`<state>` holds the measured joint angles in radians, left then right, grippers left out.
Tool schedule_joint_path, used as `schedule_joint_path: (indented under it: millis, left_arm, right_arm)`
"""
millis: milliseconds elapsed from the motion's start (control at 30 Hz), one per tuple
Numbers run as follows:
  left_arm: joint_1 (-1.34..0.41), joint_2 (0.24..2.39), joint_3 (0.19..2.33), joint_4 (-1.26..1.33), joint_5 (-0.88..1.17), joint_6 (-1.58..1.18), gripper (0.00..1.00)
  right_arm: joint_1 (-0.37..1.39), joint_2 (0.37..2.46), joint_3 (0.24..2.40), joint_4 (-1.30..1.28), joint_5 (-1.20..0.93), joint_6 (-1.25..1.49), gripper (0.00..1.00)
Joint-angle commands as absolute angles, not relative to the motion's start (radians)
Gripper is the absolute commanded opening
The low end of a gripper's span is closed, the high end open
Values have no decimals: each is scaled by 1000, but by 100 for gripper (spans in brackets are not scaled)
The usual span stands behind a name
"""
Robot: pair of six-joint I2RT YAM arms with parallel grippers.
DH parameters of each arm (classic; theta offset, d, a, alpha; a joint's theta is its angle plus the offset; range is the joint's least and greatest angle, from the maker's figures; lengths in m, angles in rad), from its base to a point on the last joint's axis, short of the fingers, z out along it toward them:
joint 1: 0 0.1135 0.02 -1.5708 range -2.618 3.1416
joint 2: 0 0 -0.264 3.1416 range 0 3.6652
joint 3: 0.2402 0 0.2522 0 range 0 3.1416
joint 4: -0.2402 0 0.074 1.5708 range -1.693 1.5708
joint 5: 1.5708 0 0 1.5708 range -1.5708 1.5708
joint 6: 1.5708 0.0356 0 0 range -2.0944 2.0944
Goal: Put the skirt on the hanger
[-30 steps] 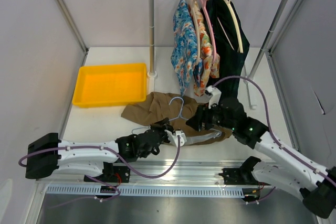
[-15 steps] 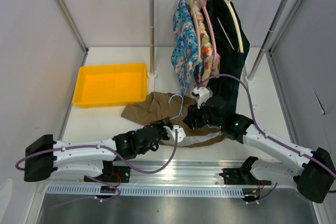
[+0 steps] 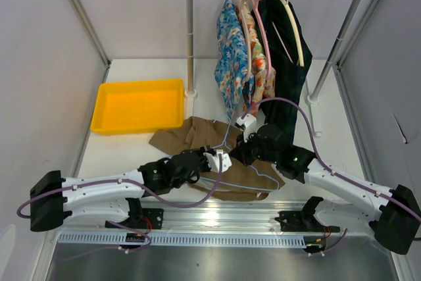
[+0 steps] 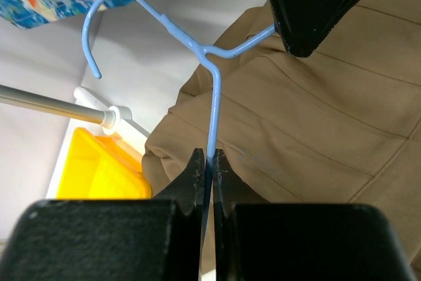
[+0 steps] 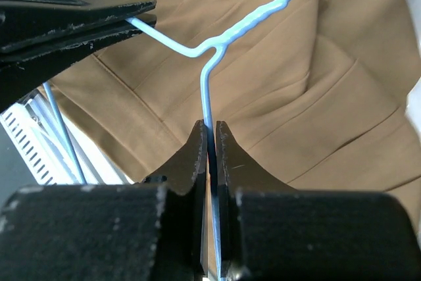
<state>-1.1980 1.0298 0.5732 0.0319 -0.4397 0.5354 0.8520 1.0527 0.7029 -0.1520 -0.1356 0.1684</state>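
Robot lab; panelled enclosure [image 3: 39,64]

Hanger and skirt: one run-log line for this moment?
left end effector: shut on hanger | right end effector: shut on hanger | skirt: on table beneath hanger

Matt tan cloth skirt [image 4: 316,129], smooth pale-blue wire hanger [image 4: 214,110] (scuffed black plastic jaws)

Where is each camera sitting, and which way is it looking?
Top view: above and behind the arms, looking down at the table; both arms, left gripper and right gripper, show.
Left wrist: on the left arm, looking past its own shut fingers at the hanger and skirt.
Right wrist: on the right arm, looking past its own shut fingers at the hanger.
Shared: both wrist views see hanger and skirt.
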Motion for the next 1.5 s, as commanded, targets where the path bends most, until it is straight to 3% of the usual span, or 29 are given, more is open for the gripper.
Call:
schedule_joint_path:
  millis: [0,33,100,233,400,633,900,1167,1467]
  left_arm:
    - [-1190,1025,666,42,-428,420,6]
    - [-1187,1025,678,17,-426,413,10]
    - [-1180,1023,701,-3,-423,385,28]
    - [-1128,1026,750,-102,-342,333,48]
    - [-1020,1031,845,-184,-175,223,56]
    - [-720,1155,988,-325,374,32,59]
    - [-620,1363,1080,-307,817,-110,59]
    - [-595,1408,985,-53,972,-302,59]
    - [-595,1443,911,113,980,-410,58]
  right_arm:
    - [833,1023,677,-34,-2,190,0]
    - [833,1016,667,-26,33,189,0]
    - [833,999,643,-11,46,184,0]
    - [833,980,611,31,52,181,0]
    - [842,976,588,58,58,173,0]
    - [870,944,578,80,46,156,0]
    - [962,959,578,100,97,132,0]
    - [976,963,597,95,109,123,0]
    - [988,963,606,84,121,117,0]
